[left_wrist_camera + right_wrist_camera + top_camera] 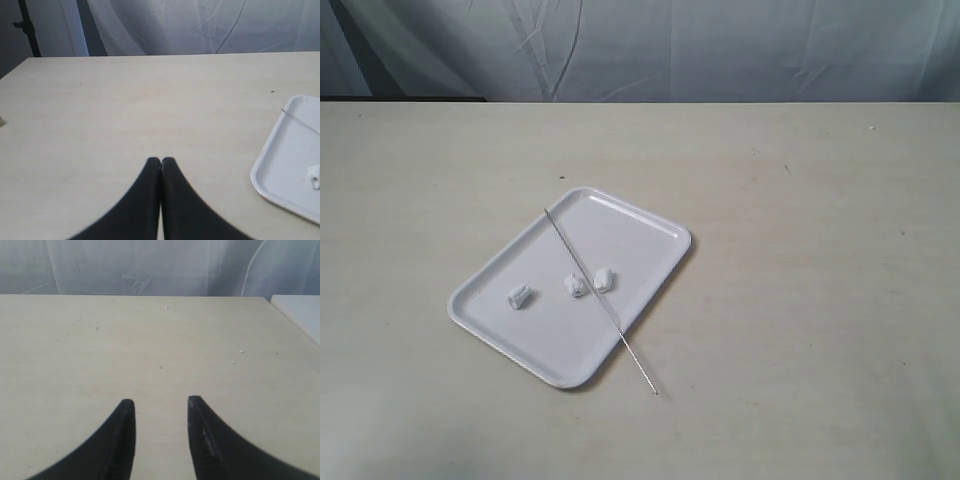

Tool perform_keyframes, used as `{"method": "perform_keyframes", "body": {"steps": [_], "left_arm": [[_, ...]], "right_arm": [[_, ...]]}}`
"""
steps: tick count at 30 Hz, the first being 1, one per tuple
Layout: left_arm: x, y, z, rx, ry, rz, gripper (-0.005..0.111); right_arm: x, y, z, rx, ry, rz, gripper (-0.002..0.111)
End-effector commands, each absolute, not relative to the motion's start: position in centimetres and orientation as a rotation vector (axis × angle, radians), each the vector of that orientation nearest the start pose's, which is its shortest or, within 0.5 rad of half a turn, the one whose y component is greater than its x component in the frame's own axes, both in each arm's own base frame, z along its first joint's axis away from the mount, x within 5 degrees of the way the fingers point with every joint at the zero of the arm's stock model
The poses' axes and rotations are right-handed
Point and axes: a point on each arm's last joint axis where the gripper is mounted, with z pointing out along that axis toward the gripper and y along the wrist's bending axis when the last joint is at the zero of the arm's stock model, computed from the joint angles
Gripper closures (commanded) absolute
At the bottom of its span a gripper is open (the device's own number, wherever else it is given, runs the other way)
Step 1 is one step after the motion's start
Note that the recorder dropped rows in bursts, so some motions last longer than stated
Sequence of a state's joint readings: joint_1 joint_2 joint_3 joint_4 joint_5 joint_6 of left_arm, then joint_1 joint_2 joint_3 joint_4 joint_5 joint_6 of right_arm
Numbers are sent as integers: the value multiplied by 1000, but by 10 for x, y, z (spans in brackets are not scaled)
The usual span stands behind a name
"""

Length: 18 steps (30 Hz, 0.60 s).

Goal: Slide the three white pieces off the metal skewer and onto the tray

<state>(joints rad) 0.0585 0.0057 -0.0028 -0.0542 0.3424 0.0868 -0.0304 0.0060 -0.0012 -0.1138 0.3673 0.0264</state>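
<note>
The white tray [650, 235] lies in the middle of the table. Three white pieces rest on it: one [519, 296] toward its left end, two more [576, 285] [604, 279] side by side beside the skewer. The thin metal skewer [598, 298] lies bare across the tray, one end past the near rim on the table. Neither arm shows in the exterior view. My left gripper [161, 160] is shut on nothing above bare table, with the tray [280, 165], the skewer's tip [300, 120] and one piece [315, 176] off to its side. My right gripper [161, 402] is open and empty over bare table.
A pale wooden table [820, 200] runs back to a grey cloth backdrop [720, 50]. A white surface's corner [300, 310] shows at the edge of the right wrist view. A dark stand [27, 25] rises behind the table's far corner.
</note>
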Motion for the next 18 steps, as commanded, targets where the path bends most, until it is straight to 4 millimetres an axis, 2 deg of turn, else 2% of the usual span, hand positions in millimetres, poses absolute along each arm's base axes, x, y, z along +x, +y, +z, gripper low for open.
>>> {"method": "perform_keyframes", "body": {"steps": [1, 18], "left_arm": [[54, 1, 183, -3, 1820, 50, 107], [54, 1, 183, 0, 1820, 54, 107]], "right_arm": [[53, -6, 181, -11, 1847, -120, 74], [53, -5, 181, -15, 1844, -113, 74]]}}
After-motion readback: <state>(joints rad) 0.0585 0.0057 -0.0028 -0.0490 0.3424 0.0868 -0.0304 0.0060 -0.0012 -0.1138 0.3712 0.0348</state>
